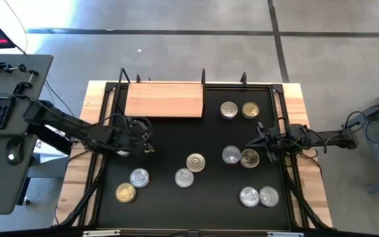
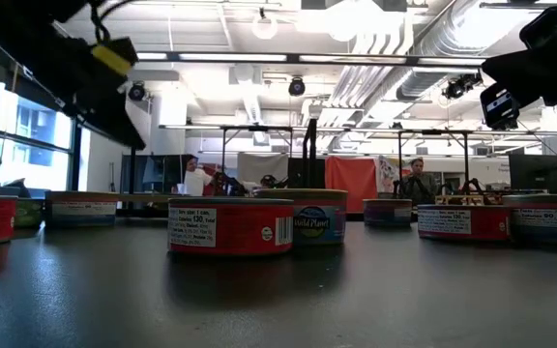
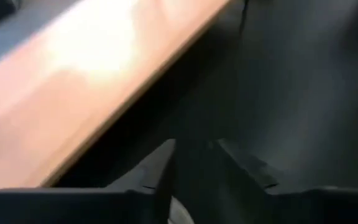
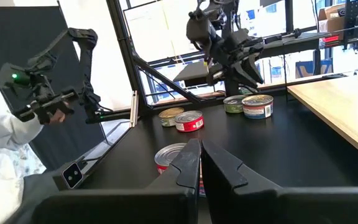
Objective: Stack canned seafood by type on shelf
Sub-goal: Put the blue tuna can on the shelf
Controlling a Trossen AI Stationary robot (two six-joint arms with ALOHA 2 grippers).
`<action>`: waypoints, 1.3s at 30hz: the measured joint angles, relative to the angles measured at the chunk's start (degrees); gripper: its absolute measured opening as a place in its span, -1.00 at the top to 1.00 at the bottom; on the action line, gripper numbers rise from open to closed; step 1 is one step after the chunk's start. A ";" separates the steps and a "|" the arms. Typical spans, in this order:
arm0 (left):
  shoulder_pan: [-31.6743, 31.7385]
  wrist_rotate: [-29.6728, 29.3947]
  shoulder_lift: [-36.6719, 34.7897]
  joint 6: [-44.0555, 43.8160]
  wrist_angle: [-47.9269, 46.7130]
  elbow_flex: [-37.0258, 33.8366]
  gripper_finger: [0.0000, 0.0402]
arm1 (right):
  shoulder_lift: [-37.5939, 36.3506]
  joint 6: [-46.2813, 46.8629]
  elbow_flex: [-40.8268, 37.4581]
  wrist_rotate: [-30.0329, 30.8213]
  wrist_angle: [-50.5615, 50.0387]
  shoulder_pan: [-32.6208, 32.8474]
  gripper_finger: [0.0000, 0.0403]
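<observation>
The wooden board (image 1: 164,100) is seen lying flat at the far edge of the black table (image 1: 176,141), left of centre, with nothing on it. Twelve tins are spread over the table, all apart from the board. Two tins (image 1: 228,110) sit side by side just right of the board, one silver-topped and one gold-topped (image 1: 251,110). Another pair (image 1: 231,155) is placed touching near the right edge, and a third pair (image 1: 249,196) is found at the near right corner. Two overlapping tins (image 1: 195,162) are set at the middle, and a silver tin (image 1: 139,177) with a gold tin (image 1: 126,192) lies at the near left.

The left gripper (image 1: 147,137) is held over the table's left side, below the board's near left corner, with cables draped around it. In the left wrist view its fingers (image 3: 160,171) are seen parted by a narrow gap, and a pale rounded edge shows between them at the frame's bottom; whether it is gripped cannot be told. The board's edge (image 3: 73,81) fills that view beyond the fingers.

The right gripper (image 1: 260,141) is parked at the right edge, just beside the touching pair, its jaws closed and holding nothing. A red-labelled tin (image 4: 169,157) lies right before its fingers (image 4: 190,163), and the left arm is visible beyond. At the far left of the right wrist view, a person's hand (image 4: 48,115) is seen gripping a control handle.
</observation>
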 joint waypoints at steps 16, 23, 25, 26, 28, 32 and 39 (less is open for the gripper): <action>-0.13 6.99 17.35 -8.65 -7.44 1.15 0.11 | 0.00 0.00 0.00 0.01 0.00 0.00 0.96; -0.14 6.07 19.98 -3.80 -8.25 3.56 0.53 | 0.00 0.00 0.00 0.02 0.00 0.00 0.96; -0.14 7.15 20.06 -2.74 -8.25 4.56 0.68 | 0.00 -0.02 0.01 0.00 0.01 0.00 0.96; -0.16 7.71 20.06 -2.19 -8.32 5.12 0.74 | 0.00 0.00 0.00 0.01 0.00 0.00 0.96; -0.39 8.62 20.11 -1.17 -8.91 6.38 0.87 | 0.00 0.00 0.00 0.00 0.00 0.00 0.96; -1.61 10.47 20.25 2.28 -9.07 8.54 0.98 | 0.00 0.00 0.01 0.01 0.00 0.00 0.96; -5.87 10.14 20.30 6.39 -9.11 10.97 1.00 | 0.00 0.00 0.01 0.02 0.00 0.00 0.96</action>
